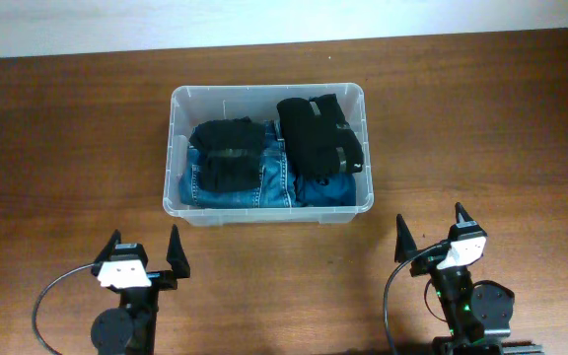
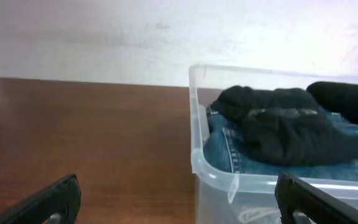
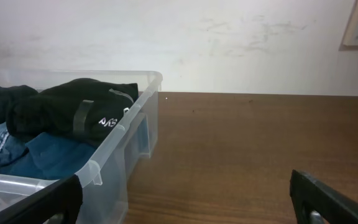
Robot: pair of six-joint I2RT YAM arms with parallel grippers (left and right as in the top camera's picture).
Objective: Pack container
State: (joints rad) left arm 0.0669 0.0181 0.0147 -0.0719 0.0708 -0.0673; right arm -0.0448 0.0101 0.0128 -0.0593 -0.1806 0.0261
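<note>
Left gripper [image 1: 146,243] and right gripper [image 1: 430,219] sit empty, fingers apart, near the container [image 1: 177,99]. Risk: the black folded garment [image 1: 319,133] sits high and a knock could spill it.

The container [image 1: 264,88] sits mid-table [image 1: 67,148]. Inside, the jeans [image 1: 276,185] lie undermost. One folded garment [image 1: 227,158] rests on them toward 9 o'clock, another [image 1: 319,133] toward 2 o'clock. Outside the container, the left gripper [image 1: 146,242] stands at 7 o'clock and the right gripper [image 1: 430,219] at 5.
</note>
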